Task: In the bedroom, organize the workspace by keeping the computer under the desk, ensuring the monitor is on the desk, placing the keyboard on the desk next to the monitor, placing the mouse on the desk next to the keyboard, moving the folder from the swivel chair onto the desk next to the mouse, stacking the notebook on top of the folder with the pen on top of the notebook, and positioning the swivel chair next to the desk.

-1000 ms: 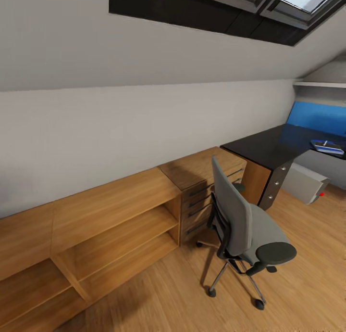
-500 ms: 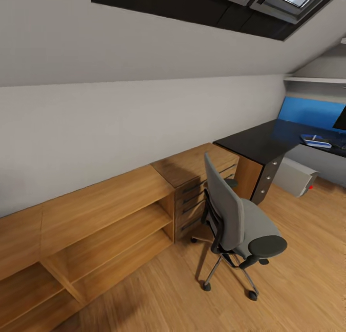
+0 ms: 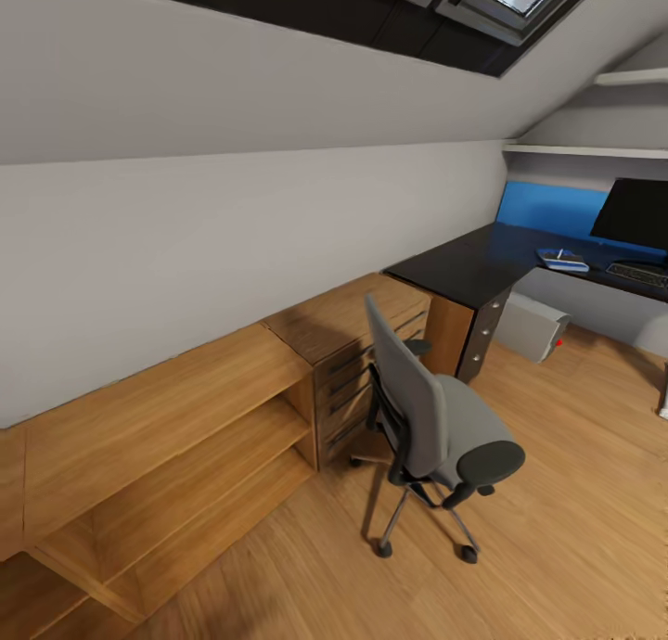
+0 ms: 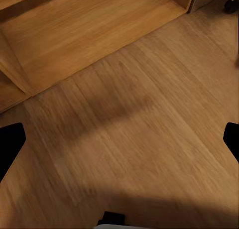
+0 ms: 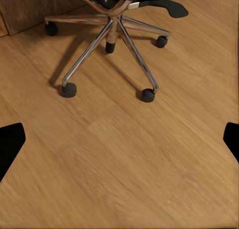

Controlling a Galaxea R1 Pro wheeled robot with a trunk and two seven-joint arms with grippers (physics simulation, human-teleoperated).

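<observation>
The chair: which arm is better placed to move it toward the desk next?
Probably the right. Its wrist view looks straight at the chair's star base close ahead, while the left wrist view faces bare floor and the wooden shelf.

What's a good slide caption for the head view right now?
Attic bedroom: grey swivel chair stands on the wood floor beside low wooden cabinets, with the black desk and monitor beyond.

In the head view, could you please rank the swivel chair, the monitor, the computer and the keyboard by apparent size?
1. swivel chair, though it's nearest the camera
2. monitor, cut off by the frame
3. computer
4. keyboard
</observation>
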